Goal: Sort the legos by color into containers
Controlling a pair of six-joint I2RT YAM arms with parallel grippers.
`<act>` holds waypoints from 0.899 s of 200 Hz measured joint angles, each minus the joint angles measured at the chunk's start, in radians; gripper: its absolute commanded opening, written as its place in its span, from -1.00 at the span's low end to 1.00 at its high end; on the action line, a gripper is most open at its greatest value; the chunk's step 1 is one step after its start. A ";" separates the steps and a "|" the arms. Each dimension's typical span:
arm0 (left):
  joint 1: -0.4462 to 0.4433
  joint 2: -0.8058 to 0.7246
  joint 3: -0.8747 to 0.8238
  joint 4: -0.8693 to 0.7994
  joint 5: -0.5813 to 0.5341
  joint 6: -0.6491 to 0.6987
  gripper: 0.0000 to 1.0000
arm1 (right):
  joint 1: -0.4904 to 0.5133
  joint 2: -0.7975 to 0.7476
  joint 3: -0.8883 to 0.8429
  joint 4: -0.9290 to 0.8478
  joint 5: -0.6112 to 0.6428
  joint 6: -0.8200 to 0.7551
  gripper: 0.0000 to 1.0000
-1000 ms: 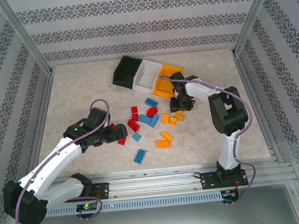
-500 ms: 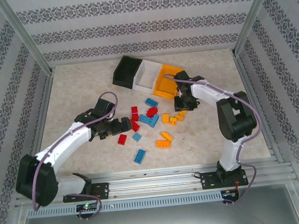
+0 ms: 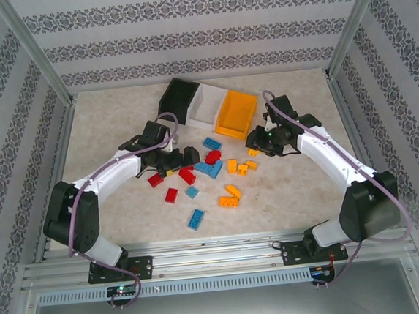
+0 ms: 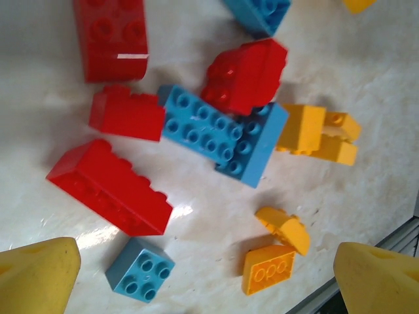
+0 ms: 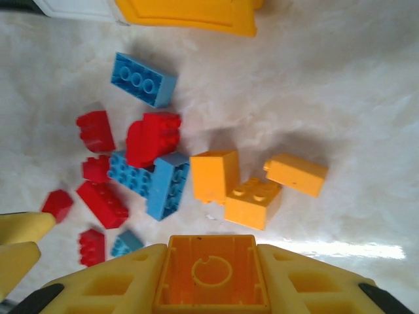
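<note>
Right wrist: right gripper (image 5: pixel 211 291) clenched on orange brick (image 5: pixel 211 265), above loose orange bricks (image 5: pixel 252 196) on bench (image 5: pixel 340 98), orange bin (image 5: pixel 190 16) just ahead. Carry over bin rim, release low inside. Left gripper (image 4: pixel 209 281) spread wide over red brick (image 4: pixel 108 186); descend square, avoid blue brick (image 4: pixel 141 268). Versus second ago: left gripper advanced into pile (image 3: pixel 210 164), right elbow (image 3: pixel 366 200) swung outward.

Left arm (image 3: pixel 112 176), right arm (image 3: pixel 331 157): white tubular links, black joint housings, black bases (image 3: pixel 120 268). Purple-grey cable (image 3: pixel 70 220) along each, looped over wrist. Left fingers (image 4: pixel 36 275): plain yellow wedges at 7 and 5 o'clock. Right fingers (image 5: pixel 108 288): yellow, recessed pockets.
</note>
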 measured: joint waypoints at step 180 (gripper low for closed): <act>0.215 -0.076 -0.030 0.016 0.116 -0.039 1.00 | -0.031 0.229 0.250 0.196 -0.173 0.170 -0.25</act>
